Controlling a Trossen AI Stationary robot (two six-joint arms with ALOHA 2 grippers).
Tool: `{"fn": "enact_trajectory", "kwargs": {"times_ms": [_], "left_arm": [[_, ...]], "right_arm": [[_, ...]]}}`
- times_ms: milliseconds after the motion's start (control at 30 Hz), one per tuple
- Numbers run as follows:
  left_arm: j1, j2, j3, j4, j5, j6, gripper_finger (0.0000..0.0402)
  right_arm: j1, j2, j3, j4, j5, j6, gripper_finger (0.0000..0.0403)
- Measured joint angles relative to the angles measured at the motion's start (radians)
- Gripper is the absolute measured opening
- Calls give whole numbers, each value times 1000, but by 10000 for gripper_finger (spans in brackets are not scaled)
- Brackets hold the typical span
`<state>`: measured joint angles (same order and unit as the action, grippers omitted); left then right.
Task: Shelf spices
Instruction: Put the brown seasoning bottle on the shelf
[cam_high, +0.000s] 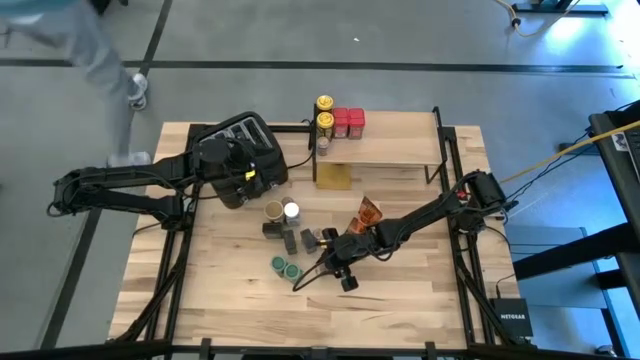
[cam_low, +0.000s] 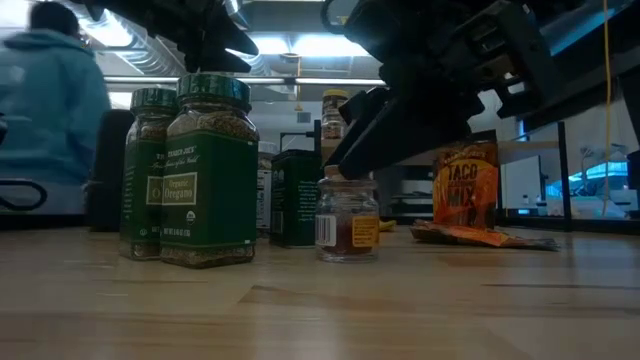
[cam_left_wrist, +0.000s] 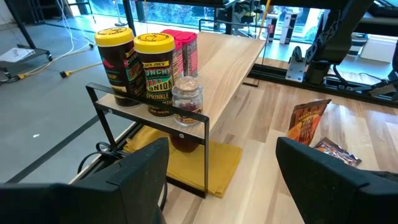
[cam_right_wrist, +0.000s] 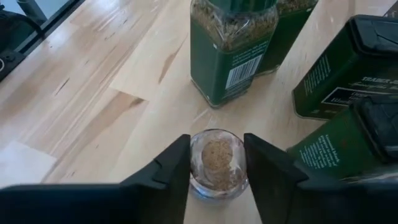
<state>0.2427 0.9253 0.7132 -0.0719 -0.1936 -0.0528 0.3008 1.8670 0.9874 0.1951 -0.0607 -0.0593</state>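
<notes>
wooden table (cam_right_wrist: 81, 87): small clear spice jar (cam_right_wrist: 217, 163).

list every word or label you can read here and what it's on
"TACO MIX" on the upright orange packet.
"Organic Oregano" on the front green-lidded jar; the brand line above it is too blurred.
"CRUNCHY ... SPRINKLE" partly readable on the yellow-lidded jar on the shelf.
"NETGEAR" on the black box beside the table.
Labels on the small glass jar, the dark green tins and the red-lidded jars are unreadable.
</notes>
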Motion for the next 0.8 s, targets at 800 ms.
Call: {"fn": "enact_trajectory", "kwargs": {"times_ms": [800], "left_arm": [[0,0,0,0,0,0,290]], "right_arm": [[0,4,-4,-42,17,28,274]]}}
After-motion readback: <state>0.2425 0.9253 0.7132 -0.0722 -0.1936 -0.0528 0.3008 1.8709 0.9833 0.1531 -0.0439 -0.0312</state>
